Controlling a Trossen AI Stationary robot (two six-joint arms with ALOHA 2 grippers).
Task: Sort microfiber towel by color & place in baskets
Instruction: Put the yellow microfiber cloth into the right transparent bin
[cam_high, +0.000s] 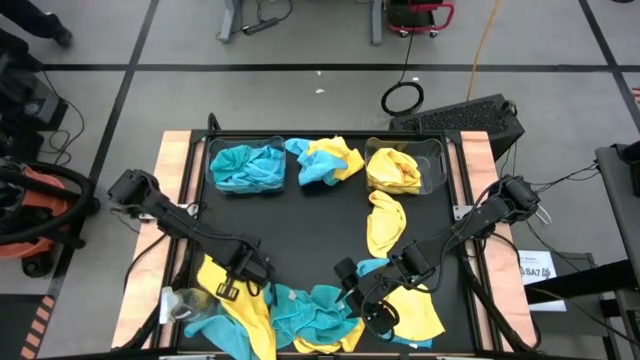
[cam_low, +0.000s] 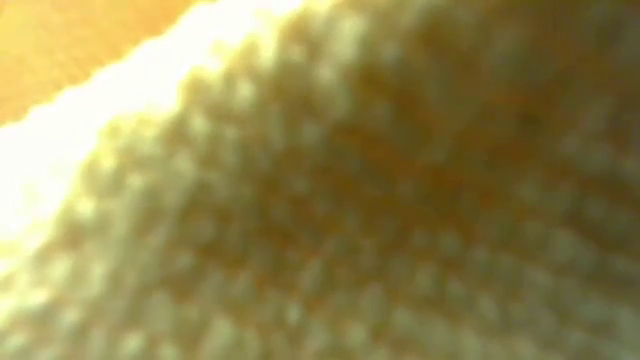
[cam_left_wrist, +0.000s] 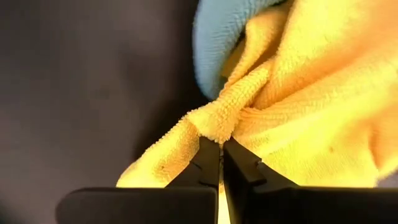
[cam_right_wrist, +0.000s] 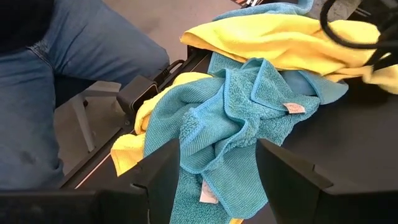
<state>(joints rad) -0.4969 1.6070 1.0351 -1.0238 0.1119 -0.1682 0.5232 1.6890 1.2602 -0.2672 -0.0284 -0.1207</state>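
Note:
Near the table's front left, my left gripper (cam_high: 238, 280) points down, shut on a yellow towel (cam_high: 228, 305). A teal towel heap (cam_high: 320, 312) lies at the front centre, where my right gripper (cam_high: 365, 300) stands open, slanting down; a teal towel (cam_right_wrist: 217, 124) reaches between its fingers. Another yellow towel (cam_high: 418, 318) lies under that arm. At the far edge, the left basket (cam_high: 214, 150) holds teal towels and the right basket (cam_high: 434, 152) holds a yellow one. A yellow cloth right against the lens fills the low view. My left gripper pinches a bunched-up pucker of the yellow towel (cam_left_wrist: 214, 124) between its two fingers (cam_left_wrist: 244, 167), coming from above and pointing down. The cloth gathers in folds toward the pinch, and the towel's remainder (cam_high: 245, 325) lies on the table. My right gripper: I cannot tell whether its fingers touch the teal towel between them.
A mixed teal and yellow pile (cam_high: 325, 160) lies between the baskets, and a lone yellow towel (cam_high: 385, 225) right of centre. A clear plastic thing (cam_high: 180, 305) sits at the front left. A person in jeans (cam_right_wrist: 56, 81) sits past the near edge.

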